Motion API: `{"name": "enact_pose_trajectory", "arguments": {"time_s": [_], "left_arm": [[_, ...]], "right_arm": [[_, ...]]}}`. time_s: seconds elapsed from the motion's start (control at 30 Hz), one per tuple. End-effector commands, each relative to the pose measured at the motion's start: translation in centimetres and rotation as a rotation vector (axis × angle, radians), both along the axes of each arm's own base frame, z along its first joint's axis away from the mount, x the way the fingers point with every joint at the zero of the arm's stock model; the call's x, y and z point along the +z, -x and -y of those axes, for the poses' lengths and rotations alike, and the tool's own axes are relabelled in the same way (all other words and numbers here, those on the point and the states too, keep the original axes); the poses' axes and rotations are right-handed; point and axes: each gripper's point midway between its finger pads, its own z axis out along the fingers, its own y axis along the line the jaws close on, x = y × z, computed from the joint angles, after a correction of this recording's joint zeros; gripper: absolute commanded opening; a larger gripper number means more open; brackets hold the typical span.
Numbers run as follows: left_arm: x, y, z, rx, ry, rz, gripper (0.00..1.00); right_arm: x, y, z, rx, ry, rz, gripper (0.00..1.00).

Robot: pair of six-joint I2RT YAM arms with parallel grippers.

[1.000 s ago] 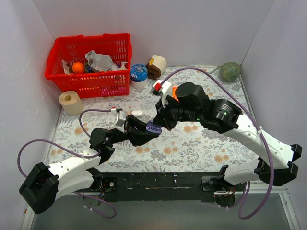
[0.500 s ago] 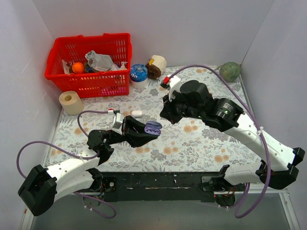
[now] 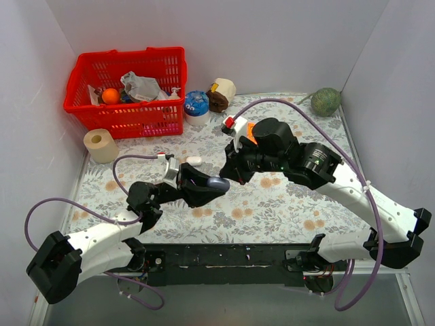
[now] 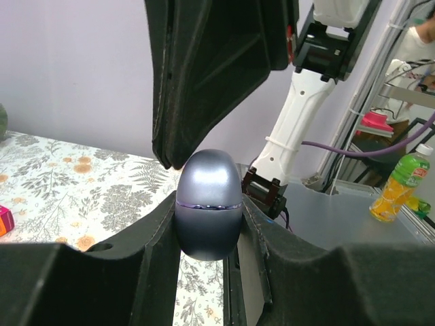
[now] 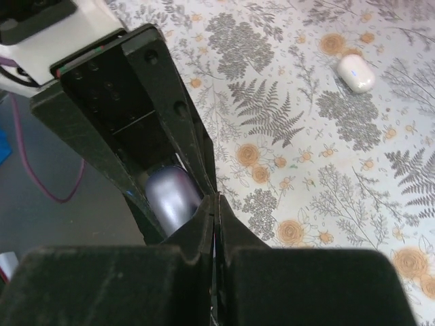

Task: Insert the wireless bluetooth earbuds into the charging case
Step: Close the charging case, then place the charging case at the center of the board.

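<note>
A robotics lab test cell: plain white walls (image 3: 238, 41) box in a floral-clothed table (image 3: 272, 204), with a red basket (image 3: 136, 119) of assorted props and purple cables (image 3: 268, 100)

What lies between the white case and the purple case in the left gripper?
Bare flowered cloth, up to a finger of the left gripper holding the purple case; the right wrist view shows it.

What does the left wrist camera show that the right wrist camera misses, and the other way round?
Left wrist only: a bottle of orange drink in the background. Right wrist only: a white case lying on the flowered table. Both: the closed purple case pinched in the left gripper, with the shut right gripper at its top.
</note>
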Motion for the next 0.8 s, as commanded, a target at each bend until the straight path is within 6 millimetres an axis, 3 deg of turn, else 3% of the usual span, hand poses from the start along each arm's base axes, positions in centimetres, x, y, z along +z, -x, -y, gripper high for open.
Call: {"name": "enact_pose_trajectory", "arguments": {"time_s": [0.0, 0.03, 0.07, 0.13, 0.2, 0.23, 0.27, 0.3, 0.33, 0.4, 0.43, 0.47, 0.53, 0.6, 0.63, 0.67, 0.77], "left_arm": [[1.1, -1.7, 0.2, 0.071, 0.01, -0.042, 0.0], [0.8, -2.2, 0.2, 0.091, -0.003, -0.067, 0.0], [0.7, -3.5, 0.2, 0.153, -0.003, -0.107, 0.0], [-2.4, -5.8, 0.6, 0.232, -0.097, -0.259, 0.04], [-5.0, -7.9, 1.0, 0.306, -0.186, -0.428, 0.07], [-7.9, -8.7, 1.8, 0.311, -0.268, -0.507, 0.07], [-9.0, -9.1, 2.3, 0.312, -0.307, -0.551, 0.06], [-9.8, -9.4, 3.0, 0.29, -0.352, -0.604, 0.04], [-12.4, -10.0, 3.8, 0.281, -0.415, -0.658, 0.01], [-15.0, -10.7, 4.7, 0.278, -0.491, -0.741, 0.0], [-14.7, -11.9, 5.4, 0.295, -0.49, -0.751, 0.0], [-17.6, -12.6, 5.8, 0.31, -0.548, -0.804, 0.0], [-18.7, -13.9, 6.3, 0.328, -0.564, -0.828, 0.0], [-21.4, -14.9, 6.6, 0.344, -0.596, -0.874, 0.0], [-21.5, -15.8, 6.9, 0.351, -0.594, -0.883, 0.0], [-24.0, -16.3, 6.6, 0.367, -0.635, -0.934, 0.0], [-26.3, -17.9, 5.9, 0.421, -0.669, -1.006, 0.02]], "right_arm": [[0.9, -4.2, 3.5, -0.321, -0.002, 0.105, 0.01], [1.4, -5.4, 4.4, -0.401, -0.031, 0.127, 0.01], [0.2, -6.2, 6.2, -0.481, -0.034, 0.136, 0.01], [-0.8, -6.5, 7.2, -0.523, -0.059, 0.137, 0.01], [-3.3, -6.8, 8.3, -0.585, -0.055, 0.123, 0.01], [-4.2, -6.8, 8.6, -0.603, -0.054, 0.118, 0.01], [-4.1, -6.8, 8.9, -0.62, -0.09, 0.122, 0.01], [-6.9, -6.7, 9.3, -0.641, -0.057, 0.095, 0.01], [-7.0, -6.4, 9.7, -0.649, -0.085, 0.095, 0.01], [-9.1, -6.2, 9.6, -0.649, -0.104, 0.076, 0.01], [-9.1, -5.8, 9.9, -0.646, -0.123, 0.074, 0.01], [-9.3, -5.8, 9.9, -0.646, -0.129, 0.073, 0.01], [-10.0, -5.5, 10.1, -0.648, -0.123, 0.059, 0.01], [-10.5, -5.3, 10.2, -0.644, -0.109, 0.049, 0.01], [-10.8, -5.2, 10.2, -0.644, -0.107, 0.041, 0.01], [-11.1, -5.1, 10.2, -0.638, -0.104, 0.034, 0.01], [-11.8, -4.8, 10.0, -0.626, -0.102, 0.02, 0.01]]}}
